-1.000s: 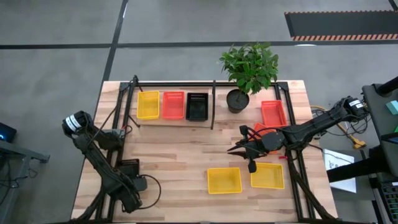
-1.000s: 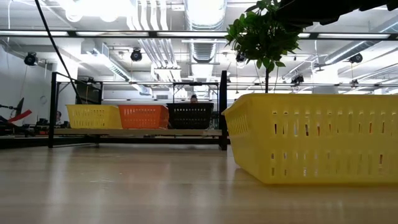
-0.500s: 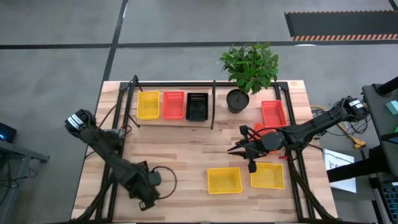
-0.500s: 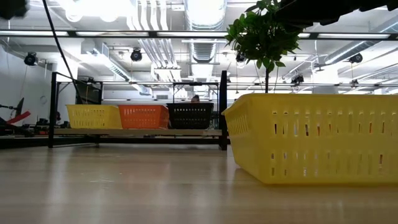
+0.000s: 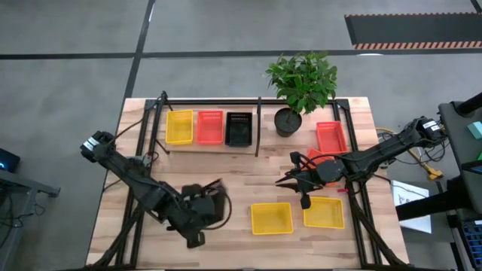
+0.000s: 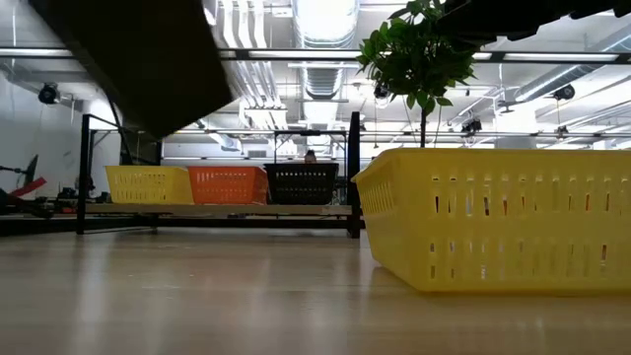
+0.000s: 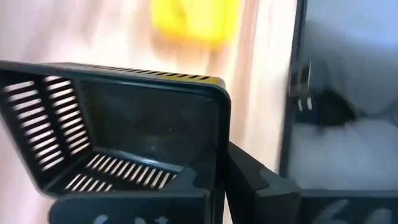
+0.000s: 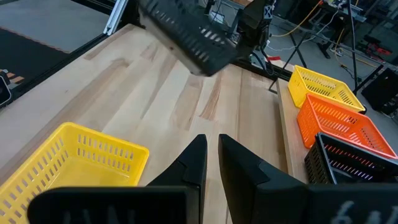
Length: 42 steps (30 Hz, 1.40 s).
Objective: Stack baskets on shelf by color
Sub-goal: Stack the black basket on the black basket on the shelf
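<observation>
Black basket (image 7: 124, 149) hangs clamped in the left pincer (image 5: 197, 226); right pincer (image 5: 290, 181) nearly closed, empty.

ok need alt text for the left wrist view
The left gripper is shut on the rim of a black mesh basket held above the wooden table, with a blurred yellow basket lying on the table beyond it.

A yellow basket (image 5: 179, 126), a red-orange basket (image 5: 209, 127) and a black basket (image 5: 239, 129) sit in a row on the shelf (image 5: 212, 144) by the table's far edge. Two yellow baskets (image 5: 271, 218) lie near its front edge. Another black basket (image 5: 205, 204) is held off the table, tilted.
</observation>
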Tool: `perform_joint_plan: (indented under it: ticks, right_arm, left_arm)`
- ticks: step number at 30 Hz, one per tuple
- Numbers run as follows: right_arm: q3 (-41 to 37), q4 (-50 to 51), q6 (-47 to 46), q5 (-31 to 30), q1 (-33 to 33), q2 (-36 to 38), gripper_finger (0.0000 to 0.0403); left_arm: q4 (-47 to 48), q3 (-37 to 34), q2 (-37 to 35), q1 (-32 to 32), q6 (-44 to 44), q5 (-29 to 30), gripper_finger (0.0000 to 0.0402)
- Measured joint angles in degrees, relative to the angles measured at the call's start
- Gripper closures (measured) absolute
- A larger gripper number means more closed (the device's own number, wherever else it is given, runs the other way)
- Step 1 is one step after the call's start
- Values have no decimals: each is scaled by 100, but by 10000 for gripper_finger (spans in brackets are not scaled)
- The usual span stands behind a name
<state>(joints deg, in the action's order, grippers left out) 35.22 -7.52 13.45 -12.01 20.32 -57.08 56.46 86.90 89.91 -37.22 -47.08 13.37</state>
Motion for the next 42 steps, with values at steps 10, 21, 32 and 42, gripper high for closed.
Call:
perform_joint_plan:
  ticks: [10,21,32,42]
  right_arm:
    - [0,-1,0,-2,0,0,369]
    - [0,-1,0,-2,0,0,369]
    - [0,3,6,-2,0,0,369]
    - [0,3,11,-2,0,0,369]
  left_arm:
    - [8,606,0,622,2757,1550,401]
    - [32,547,0,2300,4526,1610,402]
    - [-470,175,0,3606,5249,1507,402]
    - [-1537,-663,4,3916,5254,1390,402]
